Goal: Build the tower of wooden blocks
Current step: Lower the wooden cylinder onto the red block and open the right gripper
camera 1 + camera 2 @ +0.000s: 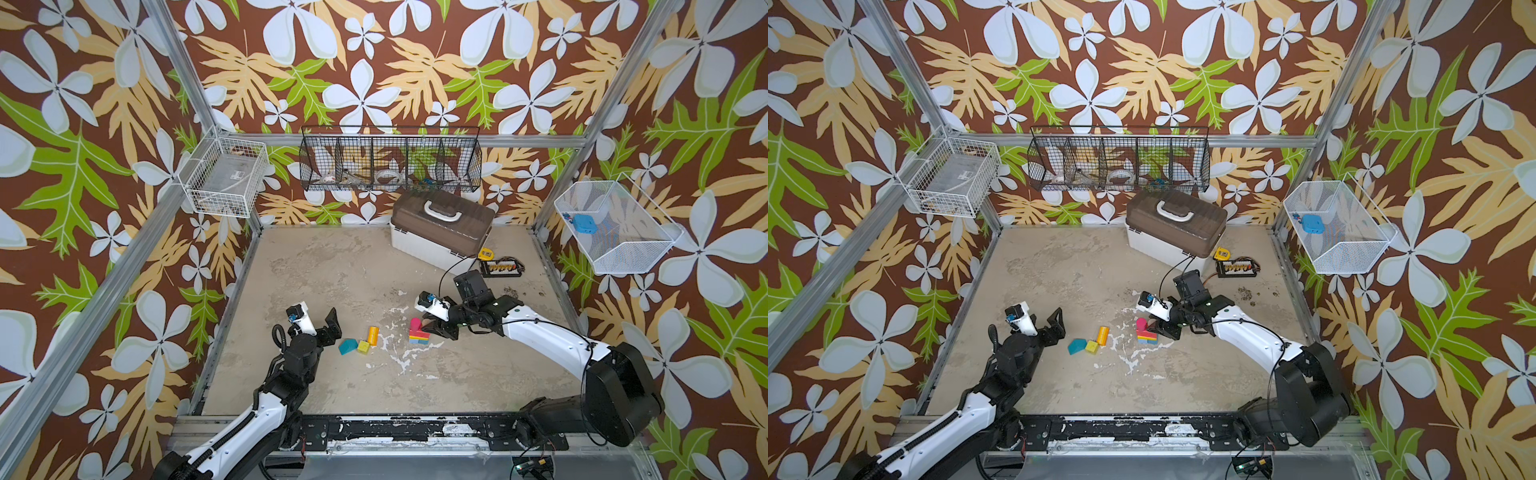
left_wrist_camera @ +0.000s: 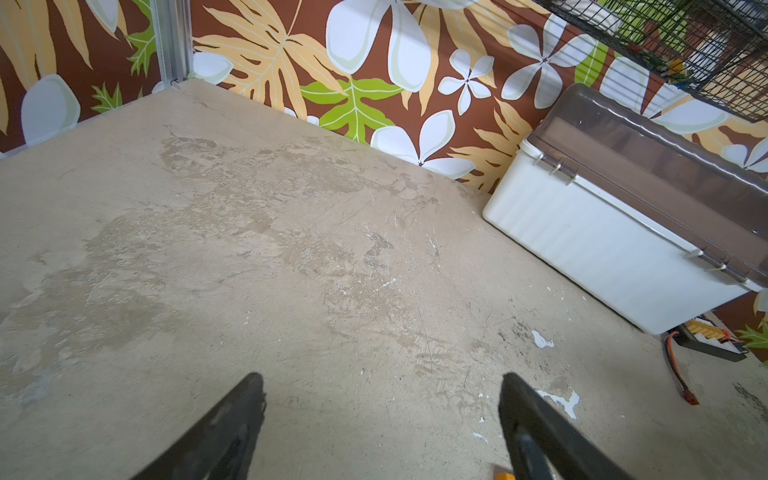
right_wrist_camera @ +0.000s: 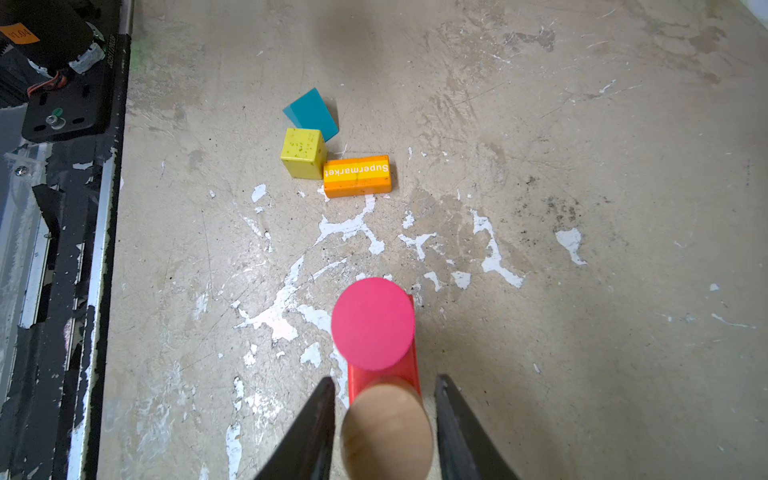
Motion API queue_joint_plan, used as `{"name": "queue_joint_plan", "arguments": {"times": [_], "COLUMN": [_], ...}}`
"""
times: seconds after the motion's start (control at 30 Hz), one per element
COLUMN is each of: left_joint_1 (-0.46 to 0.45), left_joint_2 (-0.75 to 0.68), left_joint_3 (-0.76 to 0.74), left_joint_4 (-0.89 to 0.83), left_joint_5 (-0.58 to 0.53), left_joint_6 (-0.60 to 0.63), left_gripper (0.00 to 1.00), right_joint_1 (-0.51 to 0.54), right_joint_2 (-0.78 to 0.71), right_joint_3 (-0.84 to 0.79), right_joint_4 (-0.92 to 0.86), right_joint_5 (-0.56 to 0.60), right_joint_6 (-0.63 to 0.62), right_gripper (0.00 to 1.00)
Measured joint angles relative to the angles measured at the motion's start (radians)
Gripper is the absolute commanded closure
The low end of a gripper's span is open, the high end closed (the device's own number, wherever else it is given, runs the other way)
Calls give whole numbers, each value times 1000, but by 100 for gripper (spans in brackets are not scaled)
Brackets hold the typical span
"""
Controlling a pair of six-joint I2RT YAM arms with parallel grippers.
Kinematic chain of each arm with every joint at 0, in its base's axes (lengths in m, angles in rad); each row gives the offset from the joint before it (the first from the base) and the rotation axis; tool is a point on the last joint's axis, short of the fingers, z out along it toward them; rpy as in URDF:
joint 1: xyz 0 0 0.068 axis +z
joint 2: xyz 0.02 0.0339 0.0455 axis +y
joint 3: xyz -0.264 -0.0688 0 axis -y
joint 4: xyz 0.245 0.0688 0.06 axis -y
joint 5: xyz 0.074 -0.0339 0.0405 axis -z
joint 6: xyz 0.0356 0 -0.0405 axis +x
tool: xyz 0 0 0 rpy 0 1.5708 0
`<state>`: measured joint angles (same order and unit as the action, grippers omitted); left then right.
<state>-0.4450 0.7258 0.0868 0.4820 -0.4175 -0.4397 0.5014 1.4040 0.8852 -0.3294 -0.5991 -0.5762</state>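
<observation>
The tower (image 1: pixel 417 337) is a short stack with blue, yellow and red blocks in it, right of the floor's centre. In the right wrist view a pink cylinder (image 3: pixel 372 323) and a bare wood cylinder (image 3: pixel 386 432) stand side by side on its red top block (image 3: pixel 411 365). My right gripper (image 3: pixel 385 379) is open, its fingers on either side of the wood cylinder with a thin gap on each side. To the left a teal roof piece (image 1: pixel 348 346), a yellow cube (image 1: pixel 363 347) and an orange block (image 1: pixel 372 336) lie loose. My left gripper (image 1: pixel 332 326) is open and holds nothing, just left of them.
A white case with a brown lid (image 1: pixel 442 226) stands at the back right. Next to it lie a yellow tape measure (image 1: pixel 484 252) and a black connector board (image 1: pixel 500 267). Wire baskets (image 1: pixel 390 164) hang on the walls. A black rail (image 1: pixel 395 428) runs along the front edge.
</observation>
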Motion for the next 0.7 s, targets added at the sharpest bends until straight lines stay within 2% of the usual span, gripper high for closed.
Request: {"name": "queue_joint_plan", "arguments": {"times": [0.4, 0.57, 0.7], "left_joint_1": [0, 0, 0], "left_joint_2": [0, 0, 5], "left_joint_3": [0, 0, 0], "left_joint_4": [0, 0, 0], "left_joint_5": [0, 0, 0], "left_joint_6": [0, 0, 0], "left_gripper": [11, 11, 11], "right_joint_1": [0, -12, -87], "right_joint_2": [-87, -197, -298], "right_joint_3": [-15, -71, -161], "right_joint_4": [3, 33, 78], "right_joint_5": [5, 4, 24], "right_joint_6": [21, 42, 66], "right_gripper": [60, 77, 91]}}
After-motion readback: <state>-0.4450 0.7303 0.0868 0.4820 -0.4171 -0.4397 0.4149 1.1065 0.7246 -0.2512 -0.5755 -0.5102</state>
